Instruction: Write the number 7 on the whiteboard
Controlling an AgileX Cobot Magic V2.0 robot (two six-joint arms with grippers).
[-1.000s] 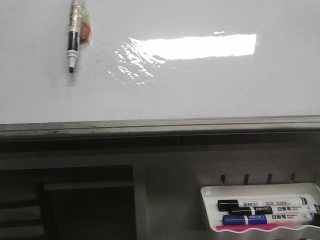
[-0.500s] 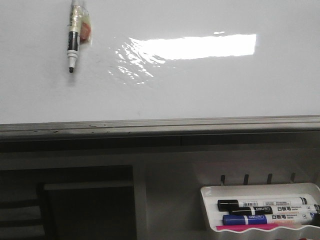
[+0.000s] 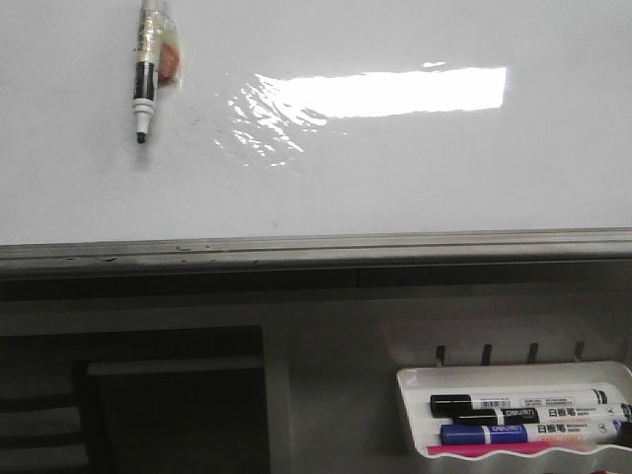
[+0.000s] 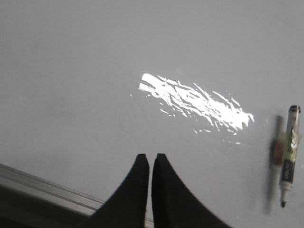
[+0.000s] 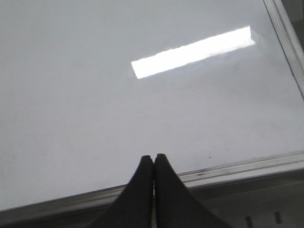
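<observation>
The whiteboard (image 3: 395, 168) is a glossy white panel with a bright glare patch, filling the upper front view. No number 7 is in view on it. A black-tipped marker (image 3: 144, 79) with yellowish tape on its barrel lies on the board at the upper left, tip pointing toward the near edge. It also shows in the left wrist view as the marker (image 4: 289, 147), well off to one side of my left gripper (image 4: 148, 156), which is shut and empty over the board (image 4: 71, 71). My right gripper (image 5: 153, 156) is shut and empty above the board's (image 5: 95, 118) near edge.
A grey metal edge strip (image 3: 316, 247) runs along the board's near side. Below it at the right hangs a white marker tray (image 3: 494, 369) holding black and blue markers (image 3: 523, 405) and a pink item. A dark opening lies at the lower left.
</observation>
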